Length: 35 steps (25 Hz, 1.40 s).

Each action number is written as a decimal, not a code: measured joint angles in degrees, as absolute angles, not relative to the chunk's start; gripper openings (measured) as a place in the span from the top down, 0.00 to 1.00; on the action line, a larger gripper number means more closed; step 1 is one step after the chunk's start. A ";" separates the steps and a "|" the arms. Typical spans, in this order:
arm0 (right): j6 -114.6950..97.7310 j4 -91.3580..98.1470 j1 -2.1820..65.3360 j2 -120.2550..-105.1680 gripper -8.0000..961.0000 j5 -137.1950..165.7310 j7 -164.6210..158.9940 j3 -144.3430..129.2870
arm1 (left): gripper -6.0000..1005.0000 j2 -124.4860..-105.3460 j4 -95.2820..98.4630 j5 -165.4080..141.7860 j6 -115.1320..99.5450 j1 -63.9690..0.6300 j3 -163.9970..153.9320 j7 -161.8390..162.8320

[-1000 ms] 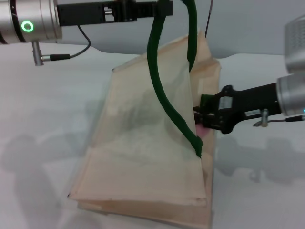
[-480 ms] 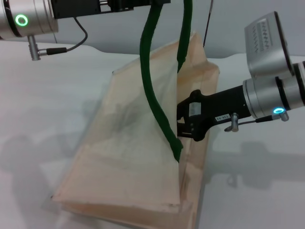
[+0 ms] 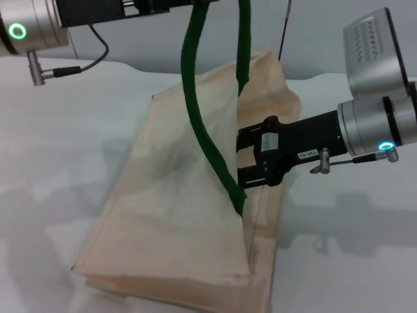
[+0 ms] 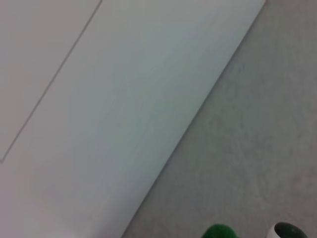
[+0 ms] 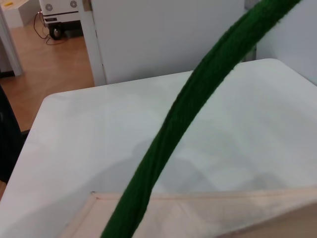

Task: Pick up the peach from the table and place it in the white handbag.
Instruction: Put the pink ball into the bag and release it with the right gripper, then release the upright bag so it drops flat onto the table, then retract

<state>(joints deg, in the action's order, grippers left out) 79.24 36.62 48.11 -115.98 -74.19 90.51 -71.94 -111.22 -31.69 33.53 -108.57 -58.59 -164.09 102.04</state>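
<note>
The white handbag [image 3: 169, 195] lies slanted on the table [image 3: 71, 137], its mouth lifted. My left gripper [image 3: 199, 3] is at the top edge of the head view, shut on the dark green handle [image 3: 194, 111] and holding it high. My right gripper [image 3: 238, 158] is at the bag's mouth, just behind the hanging handle, with its jaws spread and nothing visible between them. The peach is hidden from every view. The right wrist view shows the handle [image 5: 188, 124] crossing above the bag's edge [image 5: 198, 218]. A bit of green handle [image 4: 220, 232] also shows in the left wrist view.
A thin dark cable [image 3: 284, 29] rises behind the bag. The table's far edge [image 5: 148, 82] meets a white panel, with wooden floor [image 5: 54, 59] beyond it. My right arm's silver body [image 3: 378, 124] hangs over the table's right side.
My right gripper has pushed left into the bag's mouth and its jaws have opened. The pink peach seen at its tips a second ago no longer shows. The left arm shifted the handles slightly left.
</note>
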 joint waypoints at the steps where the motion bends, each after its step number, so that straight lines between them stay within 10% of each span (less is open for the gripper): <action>1: 79.25 36.65 48.07 -115.96 0.53 -74.20 90.49 -71.94 | 0.88 -111.21 -31.70 33.70 -108.54 -58.42 -164.09 102.04; 11: 78.42 38.08 45.95 -115.22 0.09 -72.03 89.27 -64.94 | 0.88 -111.18 -31.81 33.89 -107.55 -57.38 -164.04 101.87; 29: 65.07 44.04 38.67 -115.84 0.09 -62.41 84.31 -48.36 | 0.83 -111.56 -31.46 37.68 -99.57 -53.09 -164.01 100.71; 35: 63.27 43.88 37.80 -116.02 0.09 -63.86 86.08 -46.66 | 0.53 -112.00 -31.40 37.80 -95.72 -51.87 -163.94 98.23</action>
<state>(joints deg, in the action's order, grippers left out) 63.27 43.88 37.80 -116.02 -63.86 86.08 -46.66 -112.00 -31.40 37.80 -95.71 -51.87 -163.94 98.23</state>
